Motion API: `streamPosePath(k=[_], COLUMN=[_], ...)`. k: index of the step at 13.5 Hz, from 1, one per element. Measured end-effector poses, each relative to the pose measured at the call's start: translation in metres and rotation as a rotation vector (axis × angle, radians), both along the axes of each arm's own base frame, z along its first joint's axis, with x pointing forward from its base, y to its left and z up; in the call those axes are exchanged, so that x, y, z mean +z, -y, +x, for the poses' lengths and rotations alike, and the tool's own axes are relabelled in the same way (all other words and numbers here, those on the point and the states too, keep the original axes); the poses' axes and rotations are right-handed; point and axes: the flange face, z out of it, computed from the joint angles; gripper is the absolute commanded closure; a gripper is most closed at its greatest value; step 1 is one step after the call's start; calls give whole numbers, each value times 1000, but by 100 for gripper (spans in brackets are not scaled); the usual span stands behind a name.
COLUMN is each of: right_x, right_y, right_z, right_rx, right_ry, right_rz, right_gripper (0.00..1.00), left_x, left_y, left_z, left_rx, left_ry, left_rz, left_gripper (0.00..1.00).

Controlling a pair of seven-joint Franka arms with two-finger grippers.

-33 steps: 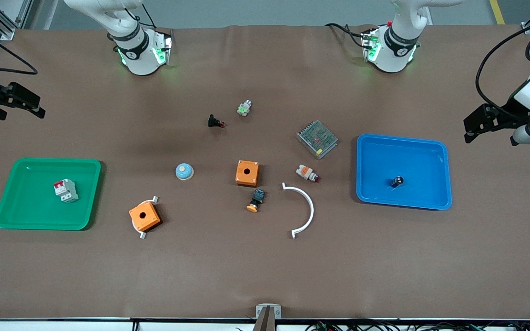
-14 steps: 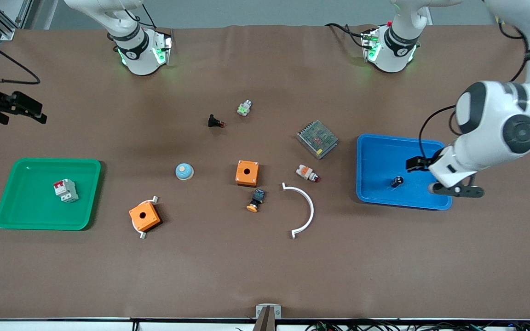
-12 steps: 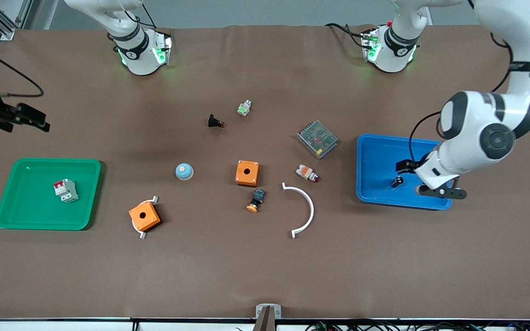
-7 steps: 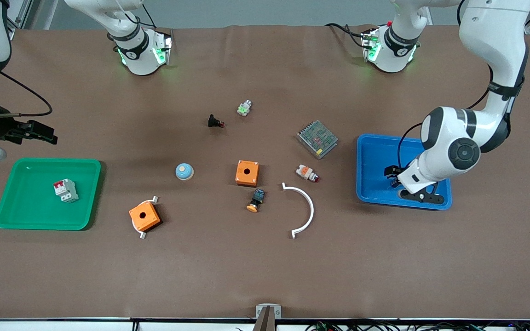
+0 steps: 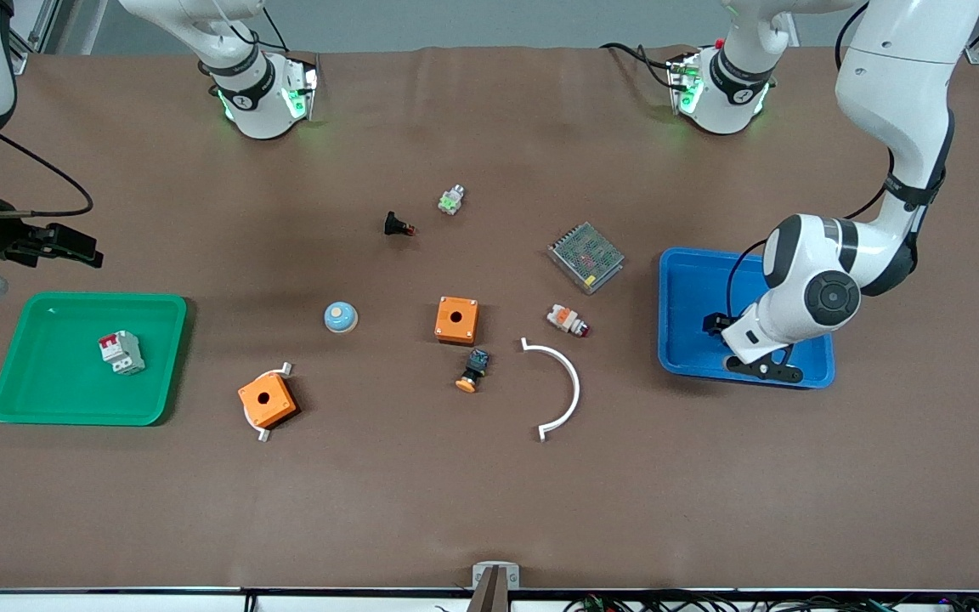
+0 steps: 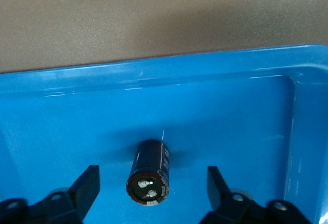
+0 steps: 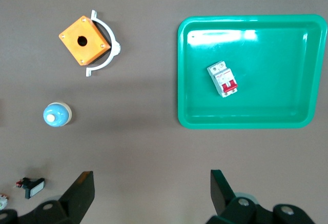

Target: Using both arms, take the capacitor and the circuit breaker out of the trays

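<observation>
The capacitor (image 6: 148,172), a small black cylinder, lies on its side in the blue tray (image 5: 693,280) at the left arm's end of the table. My left gripper (image 5: 736,347) is low in that tray and hides the capacitor in the front view. In the left wrist view the left gripper (image 6: 151,171) is open, with one finger on each side of the capacitor and not touching it. The breaker (image 5: 121,352), white-grey with a red switch, lies in the green tray (image 5: 90,297); it also shows in the right wrist view (image 7: 223,79). My right gripper (image 5: 73,245) is open and empty, up over bare table beside the green tray.
Mid-table lie two orange boxes (image 5: 456,320) (image 5: 267,401), a white arc (image 5: 562,387), a blue dome button (image 5: 341,317), a mesh-topped metal box (image 5: 585,256), a white-and-orange button (image 5: 568,320), an orange-capped black push-button (image 5: 473,371) and a black red-tipped button (image 5: 398,225).
My left arm swung in from the table's end and lowered its open gripper into the blue tray around the capacitor. My right gripper drifted slightly toward the green tray.
</observation>
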Motion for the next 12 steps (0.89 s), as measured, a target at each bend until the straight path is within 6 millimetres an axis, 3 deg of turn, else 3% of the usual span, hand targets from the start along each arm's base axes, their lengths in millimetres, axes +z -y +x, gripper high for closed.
streamPosePath(k=[1,6,9,12], right_x=[-9,-128,-191,-231], right_y=[3,47,64,71], right_z=[3,40,55,62], right_rx=[11,88,170,247], right_ry=[-2,-67,-88,-93], right_rz=[0,-29,-74,-95], right_gripper=[0,0,0,0], left_x=[-1,-2,1,30], left_y=[-1,-3,-3,10], left_z=[-1,-2,1,24], left_rx=[1,4,5,13], left_ry=[-2,-6,3,83], left_rz=[0,2,1,-14], left_gripper=[47,91,99,99])
